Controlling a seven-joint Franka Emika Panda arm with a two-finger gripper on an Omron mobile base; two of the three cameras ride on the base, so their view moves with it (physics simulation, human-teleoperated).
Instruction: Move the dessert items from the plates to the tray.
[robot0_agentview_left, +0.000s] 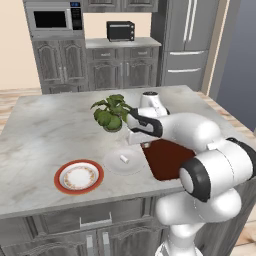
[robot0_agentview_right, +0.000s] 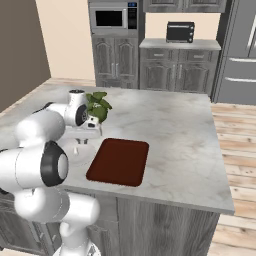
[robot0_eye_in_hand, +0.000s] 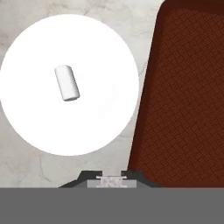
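Observation:
A short white cylinder dessert item (robot0_eye_in_hand: 67, 82) lies on the plain white plate (robot0_eye_in_hand: 103, 118), left of the dark red-brown tray (robot0_eye_in_hand: 188, 96). My gripper (robot0_eye_in_hand: 111, 179) hangs above the gap between this plate and the tray, shut on a small pale lump (robot0_eye_in_hand: 111, 181) that shows between the dark tips. From the left base view the gripper (robot0_agentview_left: 135, 140) points down by the tray (robot0_agentview_left: 167, 159) and the white plate (robot0_agentview_left: 112, 164) with its cylinder (robot0_agentview_left: 124, 159). The orange-rimmed plate (robot0_agentview_left: 62, 175) at the front left holds nothing. The tray (robot0_agentview_right: 120, 161) is bare.
A potted green plant (robot0_agentview_left: 112, 112) stands on the marble island just behind the gripper. The island's front edge runs close below the plates and tray. Cabinets, a microwave and a toaster oven line the far wall.

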